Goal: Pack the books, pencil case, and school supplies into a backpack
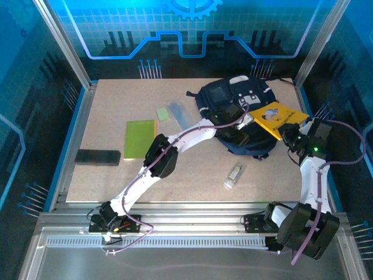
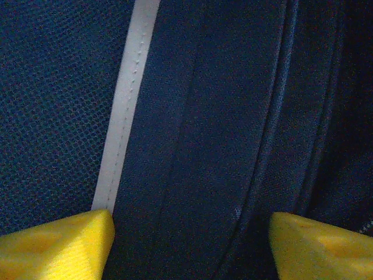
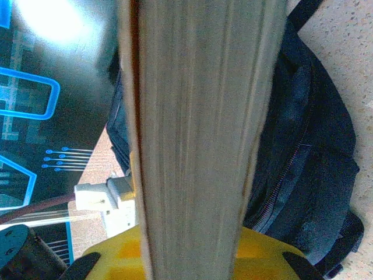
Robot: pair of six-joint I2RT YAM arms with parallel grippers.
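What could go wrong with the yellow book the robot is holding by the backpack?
The left gripper stands open over the dark navy fabric backpack, not gripping it, so the thin orange-yellow cartoon book in the right gripper might bump sagging fabric. That book is pinched at one edge, so it may slip or tilt.

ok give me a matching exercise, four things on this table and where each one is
Things:
1 green book
2 orange book
3 small tube
4 backpack

Places:
a held in the right gripper
b under the open left gripper
c flat on the left half of the table
d lying near the table's near edge

Pairs: 1-c, 2-a, 3-d, 4-b
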